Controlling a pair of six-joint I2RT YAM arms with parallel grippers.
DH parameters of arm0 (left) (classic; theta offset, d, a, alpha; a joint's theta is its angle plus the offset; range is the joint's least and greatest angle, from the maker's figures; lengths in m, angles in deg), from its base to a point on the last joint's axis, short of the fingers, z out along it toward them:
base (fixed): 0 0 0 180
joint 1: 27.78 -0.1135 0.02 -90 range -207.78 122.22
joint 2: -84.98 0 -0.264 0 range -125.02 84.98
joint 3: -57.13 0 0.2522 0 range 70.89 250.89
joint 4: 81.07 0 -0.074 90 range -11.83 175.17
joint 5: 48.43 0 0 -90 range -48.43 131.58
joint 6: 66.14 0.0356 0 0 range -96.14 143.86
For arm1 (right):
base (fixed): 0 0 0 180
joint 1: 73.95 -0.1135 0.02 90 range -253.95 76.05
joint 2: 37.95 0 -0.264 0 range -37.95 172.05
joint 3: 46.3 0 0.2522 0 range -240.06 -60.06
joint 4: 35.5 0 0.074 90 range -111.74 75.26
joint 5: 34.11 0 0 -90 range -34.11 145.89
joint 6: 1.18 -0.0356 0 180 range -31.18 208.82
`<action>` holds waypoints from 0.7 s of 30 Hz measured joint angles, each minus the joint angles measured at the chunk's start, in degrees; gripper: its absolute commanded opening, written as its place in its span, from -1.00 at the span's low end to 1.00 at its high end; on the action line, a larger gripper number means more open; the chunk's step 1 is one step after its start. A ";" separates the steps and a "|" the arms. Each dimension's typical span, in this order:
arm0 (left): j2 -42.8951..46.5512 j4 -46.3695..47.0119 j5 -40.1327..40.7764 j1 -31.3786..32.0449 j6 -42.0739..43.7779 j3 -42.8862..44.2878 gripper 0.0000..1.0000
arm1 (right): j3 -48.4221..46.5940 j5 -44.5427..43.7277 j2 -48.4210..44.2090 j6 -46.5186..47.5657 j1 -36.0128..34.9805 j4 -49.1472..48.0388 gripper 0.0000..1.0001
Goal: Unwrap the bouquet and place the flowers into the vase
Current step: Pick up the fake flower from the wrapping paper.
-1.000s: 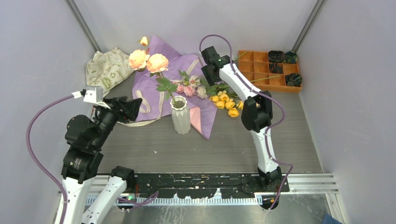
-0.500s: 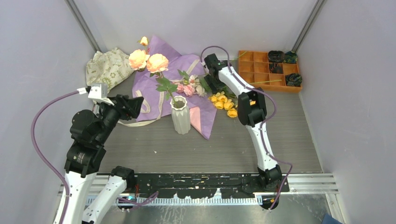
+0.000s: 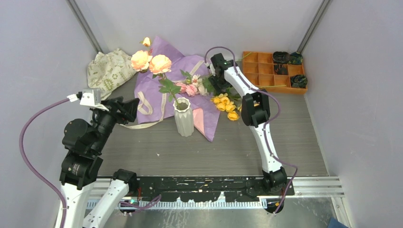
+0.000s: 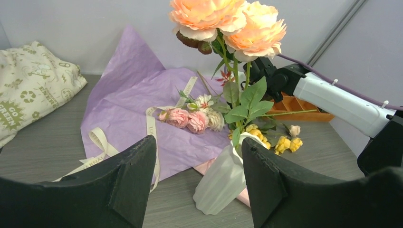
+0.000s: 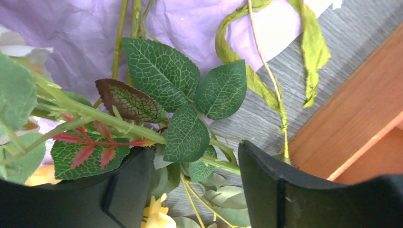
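Vase (image 3: 184,118) holds two peach roses (image 3: 160,63); left pincer (image 3: 128,106) gapes wide, empty; right pincer (image 5: 195,166) stands spread around leafy stems (image 5: 124,127) on table (image 3: 214,152).

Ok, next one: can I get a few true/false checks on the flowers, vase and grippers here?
1. The vase stands upright with two peach roses in it. True.
2. The paper is wrapped round the pink roses. False: it lies spread open, the pink roses loose on it.
3. The left gripper holds a rose. False: it is open and empty, left of the vase.
4. The right gripper is open over leafy stems beside the tray. True.
5. The yellow roses are in the tray. False: they lie on the table, right of the vase.
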 measured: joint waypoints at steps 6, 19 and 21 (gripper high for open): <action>0.02 -0.90 0.13 -0.02 0.04 0.00 0.34 | -0.85 4.83 0.81 -0.81 0.96 1.88 -0.41; 1.53 -2.38 0.11 -0.02 -0.11 1.90 0.34 | 18.16 10.05 -16.41 -6.99 1.01 -0.55 -0.57; 2.12 -2.38 0.11 -0.02 -0.11 2.38 0.34 | 19.30 10.56 -21.38 -8.00 0.85 -0.48 -0.58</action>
